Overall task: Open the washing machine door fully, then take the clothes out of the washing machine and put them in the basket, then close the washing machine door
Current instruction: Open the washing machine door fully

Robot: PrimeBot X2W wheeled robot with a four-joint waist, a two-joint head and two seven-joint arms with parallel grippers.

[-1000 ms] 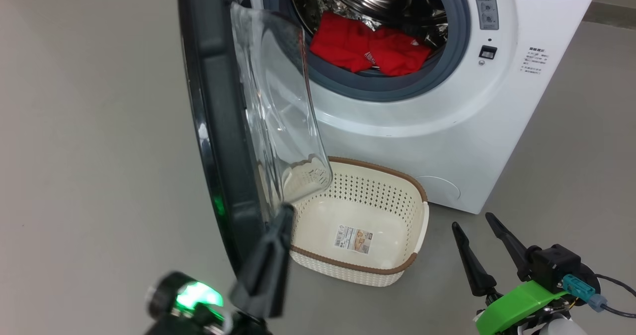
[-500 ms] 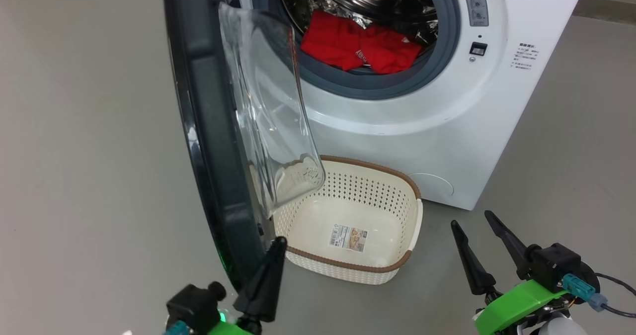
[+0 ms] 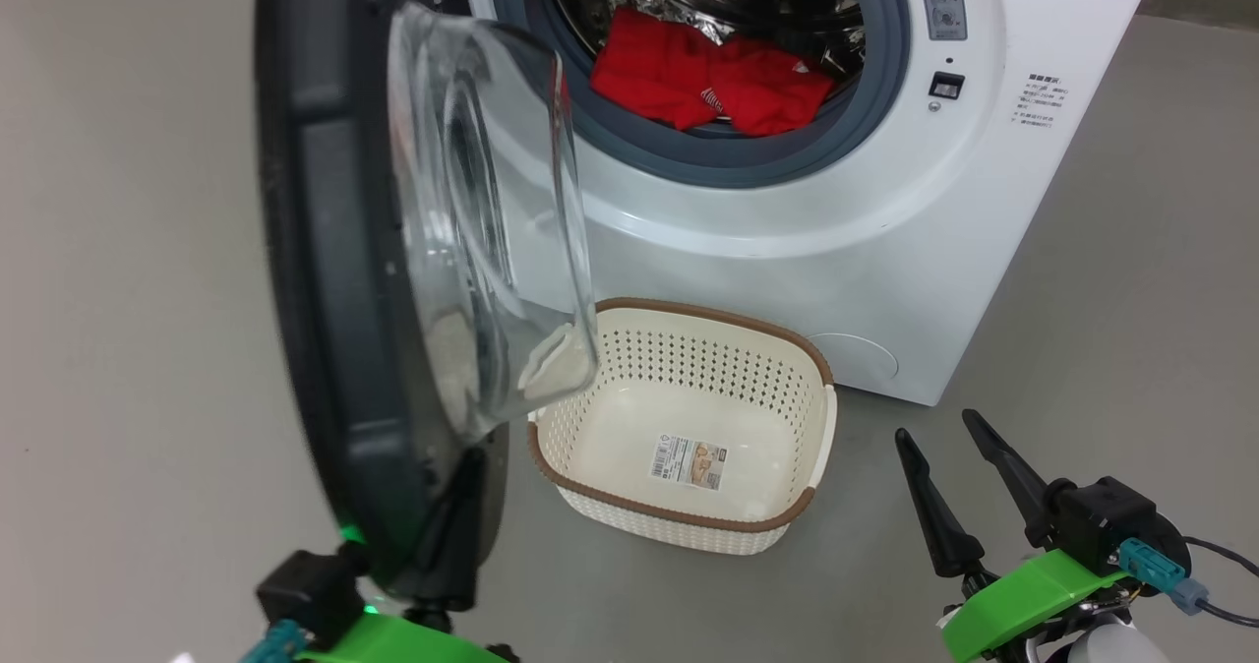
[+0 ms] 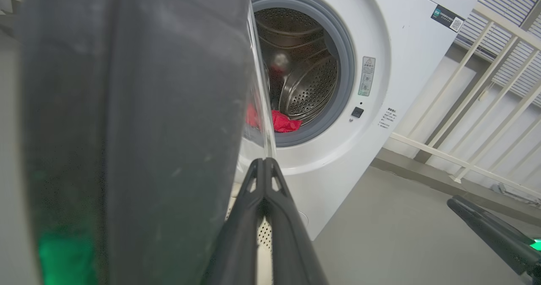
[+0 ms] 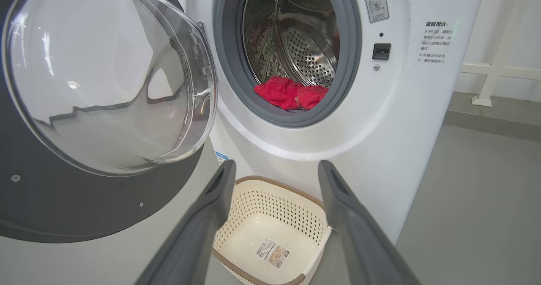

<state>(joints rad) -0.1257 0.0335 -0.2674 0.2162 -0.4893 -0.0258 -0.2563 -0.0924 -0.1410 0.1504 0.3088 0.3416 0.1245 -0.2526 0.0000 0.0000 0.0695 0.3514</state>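
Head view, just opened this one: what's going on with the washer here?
The robot's shut left gripper sits low at the inner side of the washing machine door, apparently to swing it wider; the door stands well open. The right gripper is open and empty. The red clothes lie in the washing machine, and the basket on the floor in front holds no garment yet.

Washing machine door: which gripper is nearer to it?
Left. The shut left gripper sits against the lower edge of the washing machine door; the open right gripper stands apart, to the right of the basket.
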